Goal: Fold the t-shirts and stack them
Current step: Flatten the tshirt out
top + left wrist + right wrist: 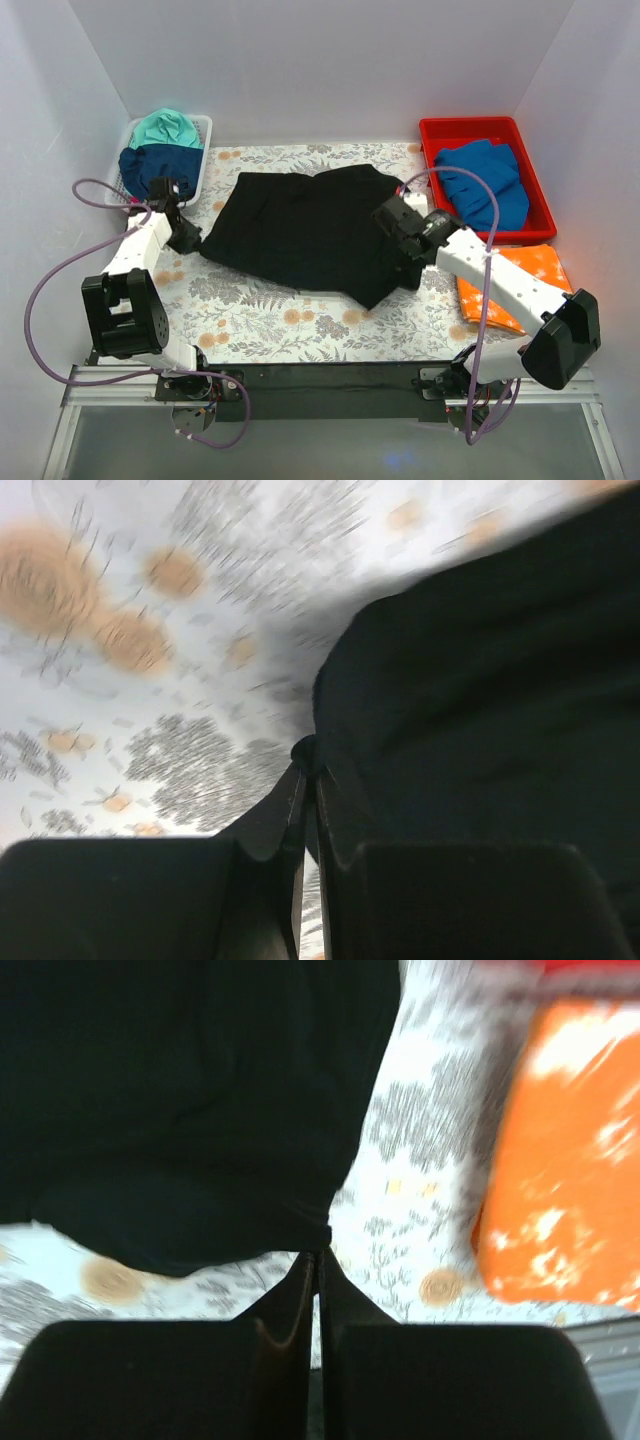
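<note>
A large black t-shirt (305,232) lies spread across the middle of the printed cloth. My left gripper (192,241) is shut on its left corner; the left wrist view shows the jaws pinched on the black t-shirt (470,680) at the left gripper (308,755). My right gripper (392,222) is shut on the shirt's right edge; the right wrist view shows the right gripper (318,1245) pinching the black t-shirt (190,1100). A folded mottled orange t-shirt (520,280) lies at the right, also in the right wrist view (565,1150).
A red bin (530,150) at the back right holds a blue t-shirt (485,180). A white basket (205,135) at the back left holds a teal shirt (165,128) on a navy one (160,165). White walls close in three sides.
</note>
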{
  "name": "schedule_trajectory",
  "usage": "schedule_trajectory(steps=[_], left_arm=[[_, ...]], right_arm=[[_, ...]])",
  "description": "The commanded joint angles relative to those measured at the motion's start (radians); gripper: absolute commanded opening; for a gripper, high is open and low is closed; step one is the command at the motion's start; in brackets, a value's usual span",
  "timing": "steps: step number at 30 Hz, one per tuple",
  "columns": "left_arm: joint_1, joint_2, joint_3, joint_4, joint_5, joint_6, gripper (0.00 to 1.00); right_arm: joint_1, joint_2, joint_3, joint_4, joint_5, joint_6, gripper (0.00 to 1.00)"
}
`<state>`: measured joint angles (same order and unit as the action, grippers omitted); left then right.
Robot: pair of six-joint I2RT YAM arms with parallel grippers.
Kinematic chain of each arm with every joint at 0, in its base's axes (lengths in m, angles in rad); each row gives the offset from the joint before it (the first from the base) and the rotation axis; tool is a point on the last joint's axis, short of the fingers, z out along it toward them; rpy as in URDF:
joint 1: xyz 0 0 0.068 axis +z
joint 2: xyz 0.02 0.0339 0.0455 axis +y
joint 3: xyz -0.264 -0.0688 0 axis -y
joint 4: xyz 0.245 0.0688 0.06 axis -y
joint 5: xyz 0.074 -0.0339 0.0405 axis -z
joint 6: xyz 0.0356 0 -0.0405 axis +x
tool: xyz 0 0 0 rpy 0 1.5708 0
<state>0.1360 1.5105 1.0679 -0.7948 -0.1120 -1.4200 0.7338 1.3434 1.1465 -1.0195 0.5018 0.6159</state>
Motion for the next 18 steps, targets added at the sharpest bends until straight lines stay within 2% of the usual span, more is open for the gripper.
schedule_trajectory(steps=[1, 9, 10, 12, 14, 17, 18], left_arm=[[0.005, -0.067, 0.148, -0.015, 0.023, 0.052, 0.00], [0.005, -0.046, 0.466, -0.081, 0.051, 0.105, 0.00], [0.005, -0.027, 0.542, -0.084, 0.055, 0.110, 0.00], [0.005, -0.001, 0.627, -0.081, 0.102, 0.122, 0.00], [0.005, 0.090, 0.806, -0.084, 0.161, 0.141, 0.00], [0.005, 0.180, 1.002, -0.092, 0.248, 0.125, 0.00], [0.005, 0.182, 1.017, -0.048, 0.289, 0.118, 0.00]], right_arm=[[-0.046, 0.019, 0.204, -0.027, 0.139, -0.097, 0.01], [-0.201, 0.138, 0.708, -0.019, 0.248, -0.309, 0.01], [-0.211, 0.169, 0.820, -0.017, 0.262, -0.330, 0.01], [-0.227, 0.198, 0.924, 0.007, 0.268, -0.408, 0.01], [-0.229, 0.247, 1.098, 0.028, 0.276, -0.497, 0.01], [-0.237, 0.251, 1.171, 0.128, 0.264, -0.534, 0.01], [-0.237, 0.241, 1.170, 0.166, 0.261, -0.553, 0.01]])
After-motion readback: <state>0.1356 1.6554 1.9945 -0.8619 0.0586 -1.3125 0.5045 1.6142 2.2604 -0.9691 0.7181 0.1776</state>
